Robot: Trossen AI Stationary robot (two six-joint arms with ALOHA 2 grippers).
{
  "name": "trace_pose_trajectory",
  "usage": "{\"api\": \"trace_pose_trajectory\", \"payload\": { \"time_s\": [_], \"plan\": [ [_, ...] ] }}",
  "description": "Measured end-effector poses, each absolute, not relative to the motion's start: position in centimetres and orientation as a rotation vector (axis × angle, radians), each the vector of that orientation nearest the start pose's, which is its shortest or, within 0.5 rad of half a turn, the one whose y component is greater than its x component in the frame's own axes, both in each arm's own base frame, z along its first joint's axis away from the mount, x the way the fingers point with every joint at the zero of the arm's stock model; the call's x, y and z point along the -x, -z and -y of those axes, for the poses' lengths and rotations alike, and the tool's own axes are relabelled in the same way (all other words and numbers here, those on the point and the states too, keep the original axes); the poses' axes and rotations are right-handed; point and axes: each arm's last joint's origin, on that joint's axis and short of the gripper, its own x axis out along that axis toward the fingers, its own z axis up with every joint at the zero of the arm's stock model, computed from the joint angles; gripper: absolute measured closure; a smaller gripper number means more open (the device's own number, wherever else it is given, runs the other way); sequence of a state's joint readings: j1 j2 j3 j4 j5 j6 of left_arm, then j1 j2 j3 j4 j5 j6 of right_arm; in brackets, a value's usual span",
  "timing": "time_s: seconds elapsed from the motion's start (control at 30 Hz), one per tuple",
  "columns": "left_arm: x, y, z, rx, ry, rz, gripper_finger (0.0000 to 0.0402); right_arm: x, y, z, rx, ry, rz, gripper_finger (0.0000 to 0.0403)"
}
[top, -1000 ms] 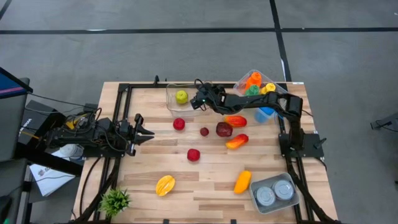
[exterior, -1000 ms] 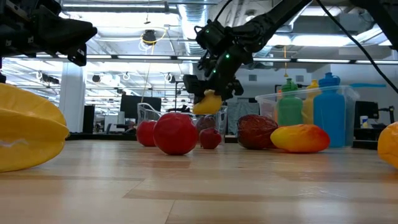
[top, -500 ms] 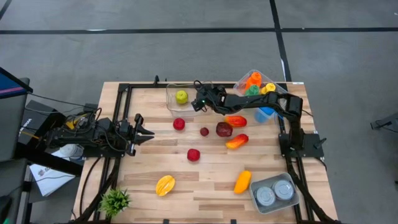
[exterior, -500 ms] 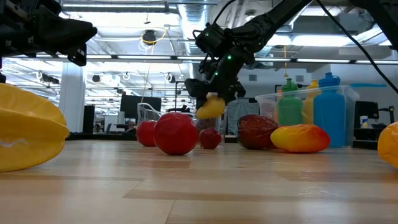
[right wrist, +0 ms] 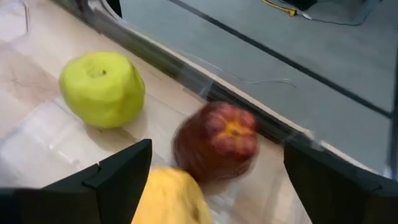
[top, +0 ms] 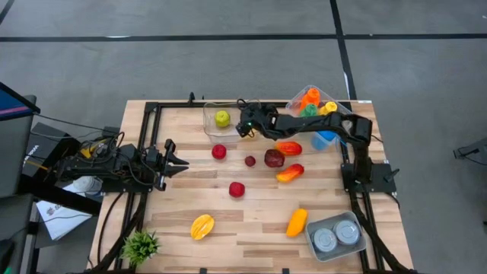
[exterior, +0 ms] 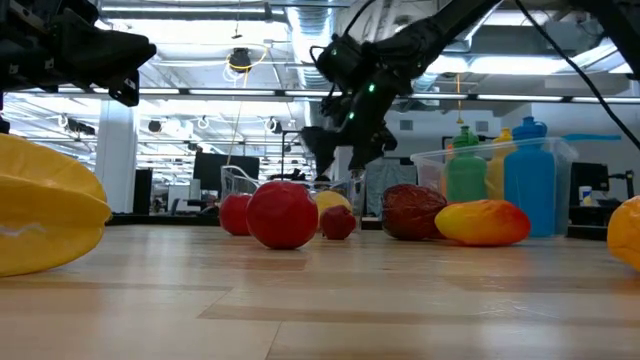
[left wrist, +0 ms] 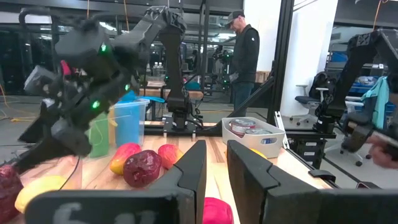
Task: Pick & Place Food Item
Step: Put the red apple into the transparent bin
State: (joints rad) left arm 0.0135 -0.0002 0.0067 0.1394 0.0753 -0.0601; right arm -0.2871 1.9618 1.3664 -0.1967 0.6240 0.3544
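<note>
Your right gripper (right wrist: 211, 180) hangs spread over the clear plastic bin (top: 210, 125), gripping nothing. The yellow-red toy fruit (right wrist: 217, 142) lies inside, beside the green toy apple (right wrist: 102, 89). It looks light, hard and slick; pinch across its widest middle. The left gripper (top: 176, 160) waits well apart.

Apple (right wrist: 102, 89) and peach (right wrist: 216, 141) side by side in tray (top: 210, 125), right hand (top: 242, 125) above, lemon (right wrist: 168, 197) beneath it
</note>
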Motion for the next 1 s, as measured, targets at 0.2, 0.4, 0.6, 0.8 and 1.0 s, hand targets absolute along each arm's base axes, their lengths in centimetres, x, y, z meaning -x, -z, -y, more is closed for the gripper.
{"api": "trace_pose_trajectory", "payload": {
  "time_s": [0.2,0.4,0.6,0.8,1.0],
  "plan": [
    [-9.6,-17.9,0.1,0.054,0.066,0.144,0.0348,-37.9,-25.2,11.5,-0.139,0.886,-0.727,0.0053],
    [-9.6,-17.9,0.1,0.053,0.066,0.144,0.0348,-32.5,-31.4,7.1,-0.095,0.772,-0.829,0.0060],
    [-9.6,-17.9,0.1,0.053,0.066,0.144,0.0348,-25.7,-35.4,2.0,-0.180,0.739,-0.897,0.0067],
    [-9.6,-17.9,0.1,0.054,0.066,0.144,0.0348,-20.6,-35.0,-3.0,-0.209,0.700,-0.917,0.0070],
    [-9.6,-17.9,0.1,0.053,0.066,0.144,0.0348,-18.0,-29.5,-5.9,-0.143,0.654,-0.889,0.0070]
  ]
}}
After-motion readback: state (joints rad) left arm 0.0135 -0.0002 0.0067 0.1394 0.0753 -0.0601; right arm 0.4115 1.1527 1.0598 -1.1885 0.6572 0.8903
